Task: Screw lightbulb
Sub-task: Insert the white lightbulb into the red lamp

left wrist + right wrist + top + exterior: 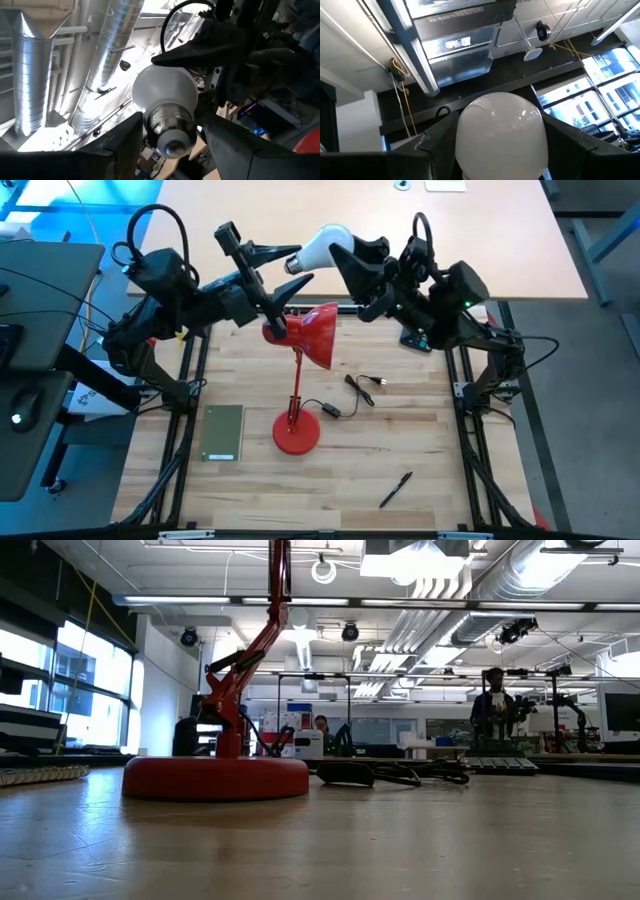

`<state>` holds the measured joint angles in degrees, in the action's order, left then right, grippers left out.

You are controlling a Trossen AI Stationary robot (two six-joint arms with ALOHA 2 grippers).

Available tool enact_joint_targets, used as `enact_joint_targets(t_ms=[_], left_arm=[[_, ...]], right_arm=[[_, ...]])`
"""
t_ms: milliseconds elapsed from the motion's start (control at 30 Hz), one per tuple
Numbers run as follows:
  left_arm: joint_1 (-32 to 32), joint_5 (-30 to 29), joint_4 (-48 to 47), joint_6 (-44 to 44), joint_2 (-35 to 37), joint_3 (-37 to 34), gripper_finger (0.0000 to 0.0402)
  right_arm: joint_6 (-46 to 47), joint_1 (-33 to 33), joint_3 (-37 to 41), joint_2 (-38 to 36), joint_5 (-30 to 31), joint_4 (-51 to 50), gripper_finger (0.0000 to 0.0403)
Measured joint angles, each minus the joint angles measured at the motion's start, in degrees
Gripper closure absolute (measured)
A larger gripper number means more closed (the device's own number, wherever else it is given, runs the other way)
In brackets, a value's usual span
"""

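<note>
The white lightbulb (pixel 320 248) is in the air over the table's far middle, above the red desk lamp's shade (pixel 315 330). Its metal screw base (pixel 293 265) points toward the left arm. My right gripper (pixel 345 252) is shut on its globe (pixel 500 135). My left gripper (pixel 283 270) is open, one finger on either side of the screw base (pixel 170 130), apparently without touching it. The lamp stands on its round red base (pixel 297 432), which also shows in the low view (pixel 215 778). My right gripper pinches the bulb's round white globe (pixel 470 130) between its two fingers (pixel 432 142), one on each side. It comes from the table's right, tilted upward. The bulb is lifted clear and lies about level, its screw base sticking out toward the left arm.
A grey-green flat box (pixel 223 432) lies left of the lamp base. A black cord with its plug (pixel 362 388) lies right of the lamp stem. A black pen (pixel 396 489) lies near the front right. A person (pixel 493 700) stands far off in the room behind.
</note>
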<state>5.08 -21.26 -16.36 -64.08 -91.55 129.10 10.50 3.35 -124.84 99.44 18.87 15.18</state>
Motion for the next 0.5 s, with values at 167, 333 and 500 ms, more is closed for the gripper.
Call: enact_joint_targets(t_ms=[167, 333, 500], left_arm=[[1.1, 1.0, -0.1, 0.5, 0.0, 0.0, 0.0201], [1.7, 1.2, 0.0, -3.7, 0.0, 0.0, 0.0201], [1.8, 1.5, 0.1, -5.0, 0.0, 0.0, 0.0201]], right_arm=[[0.0, 0.1, 0.0, 0.0, 0.0, -1.1, 0.0171], [0.2, 0.1, 0.0, 0.0, -0.6, -1.2, 0.0171], [1.0, 0.1, 0.0, 0.0, -0.4, -1.8, 0.0171]])
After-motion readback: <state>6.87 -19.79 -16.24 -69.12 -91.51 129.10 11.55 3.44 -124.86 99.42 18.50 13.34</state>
